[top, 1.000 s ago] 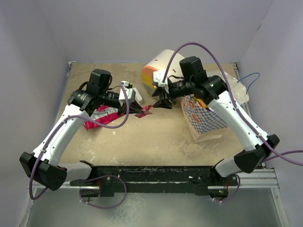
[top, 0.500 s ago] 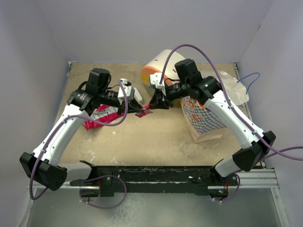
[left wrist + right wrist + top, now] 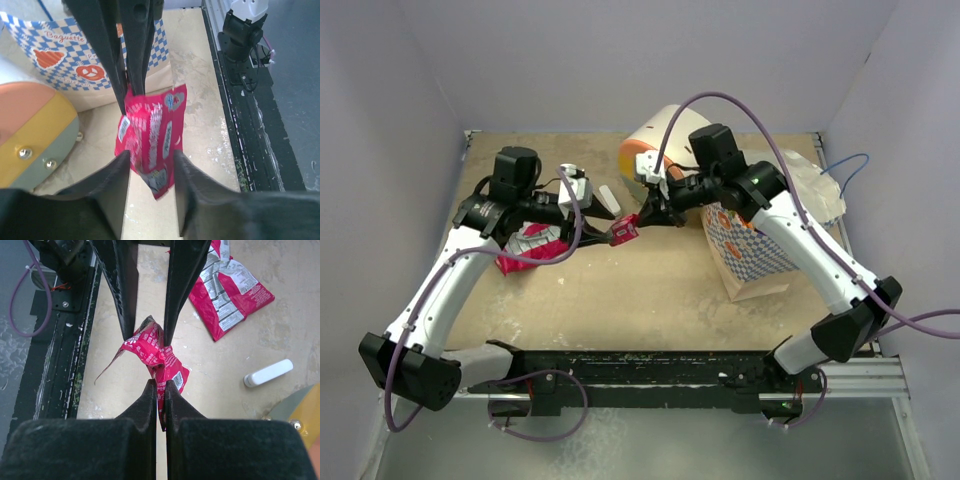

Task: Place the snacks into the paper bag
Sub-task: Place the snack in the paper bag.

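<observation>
Black right pincer (image 3: 159, 386): clamped on pink snack packet (image 3: 150, 347), held above worktop (image 3: 225, 370). Left pincer (image 3: 151, 158) straddles the same packet; whether it presses cannot be told. Paper bag (image 3: 752, 258) stands under the right arm. Advice: left lets go fully before right swings bagward.

Over the middle of the worktop (image 3: 650, 290), a little toward its far edge, the small snack packet (image 3: 625, 232) is held clear of the surface. One end is pinched by the right tool (image 3: 159, 390) and the other sits between the fingers of the left tool (image 3: 150, 165). Just behind it lies the stick-shaped object (image 3: 608, 198). Behind that, at the far edge, sits the round drawer unit (image 3: 645, 135). The larger snack packet (image 3: 525, 250) lies toward the left edge, under the left arm. The paper bag (image 3: 755, 255) stands upright toward the right edge, under the right arm and to the right of the drawer unit.
</observation>
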Controlling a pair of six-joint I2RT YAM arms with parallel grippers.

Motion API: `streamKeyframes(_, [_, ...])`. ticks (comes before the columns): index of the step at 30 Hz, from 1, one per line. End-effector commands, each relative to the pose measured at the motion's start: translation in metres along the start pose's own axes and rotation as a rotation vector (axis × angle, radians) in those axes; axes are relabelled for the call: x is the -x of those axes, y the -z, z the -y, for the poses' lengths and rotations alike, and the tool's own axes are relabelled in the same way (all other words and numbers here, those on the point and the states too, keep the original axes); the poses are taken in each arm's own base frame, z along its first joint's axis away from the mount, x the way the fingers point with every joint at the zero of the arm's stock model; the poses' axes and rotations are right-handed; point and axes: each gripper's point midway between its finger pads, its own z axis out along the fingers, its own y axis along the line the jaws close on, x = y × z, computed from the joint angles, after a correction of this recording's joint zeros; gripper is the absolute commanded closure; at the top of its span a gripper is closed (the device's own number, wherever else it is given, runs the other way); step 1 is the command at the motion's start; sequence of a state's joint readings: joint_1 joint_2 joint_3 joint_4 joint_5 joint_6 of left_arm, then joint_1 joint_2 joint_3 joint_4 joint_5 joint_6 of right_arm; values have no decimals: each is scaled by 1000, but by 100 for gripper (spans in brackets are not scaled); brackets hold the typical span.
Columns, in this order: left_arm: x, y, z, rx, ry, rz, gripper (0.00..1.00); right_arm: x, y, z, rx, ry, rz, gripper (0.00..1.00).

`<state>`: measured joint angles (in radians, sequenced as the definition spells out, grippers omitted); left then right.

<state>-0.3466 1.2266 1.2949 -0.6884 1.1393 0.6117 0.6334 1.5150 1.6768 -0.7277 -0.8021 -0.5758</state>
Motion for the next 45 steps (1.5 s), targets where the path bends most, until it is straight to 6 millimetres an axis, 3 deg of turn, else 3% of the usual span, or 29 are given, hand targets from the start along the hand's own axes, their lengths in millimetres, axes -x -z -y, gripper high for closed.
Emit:
streamKeyframes(1, [13,15,-2,48,-56,32,38,31,37,6,-102,41,62,100])
streamKeyframes(6, [6,26,-21,161,-48,-18,20,57,87,16,-213,53,150,100])
streamKeyframes(10, [1,34,-37,249,-28,-47,13,77,140,26,-376,17,229,100])
streamKeyframes(13, [-4,39,-46,300,-7,-63,10,82,186,38,-571,-12,270,100])
streamKeyframes(18, [-9,43,-52,337,1,-78,6,60,271,59,-1026,-100,236,100])
streamKeyframes(22, [-11,43,-53,344,3,-82,4,24,311,66,-1276,-113,105,100])
streamKeyframes(25, [-13,43,-54,347,4,-87,2,-8,318,71,-1342,-139,-7,100])
streamKeyframes(34, [-15,45,-57,365,1,-103,1,-102,287,87,-1248,-219,-285,100])
streamKeyframes(38, [-21,46,-59,377,-4,-119,0,-144,269,93,-1180,-294,-389,95])
streamKeyframes(45, [-27,50,-61,402,-8,-144,1,-183,252,98,-1119,-374,-466,90])
